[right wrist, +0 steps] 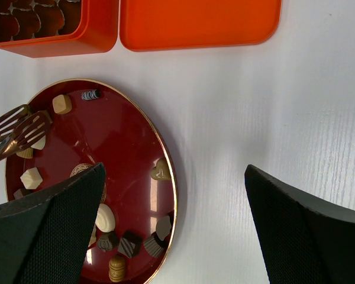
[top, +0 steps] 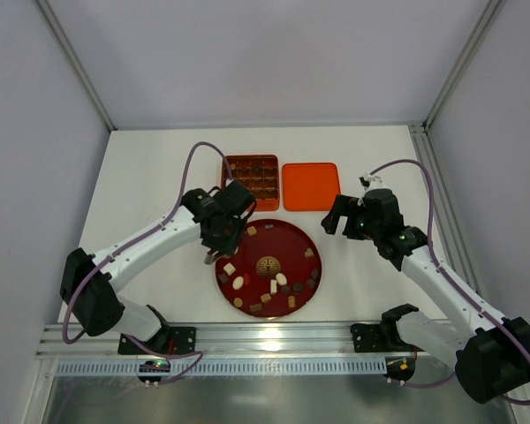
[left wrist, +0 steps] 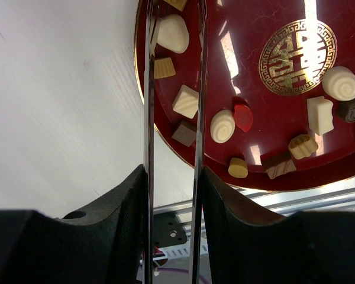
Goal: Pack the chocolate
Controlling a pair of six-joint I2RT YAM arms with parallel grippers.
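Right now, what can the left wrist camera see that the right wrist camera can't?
Only the left wrist view: the metal rail at the table's edge, and the plate's whole gold emblem. Only the right wrist view: the orange box and orange lid. Both: the red plate, chocolates on it, the tongs and the white table.

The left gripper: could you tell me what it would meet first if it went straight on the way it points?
The tongs in the left gripper lead: probably the cream-white chocolate between their blades, on the red plate; height is unclear.
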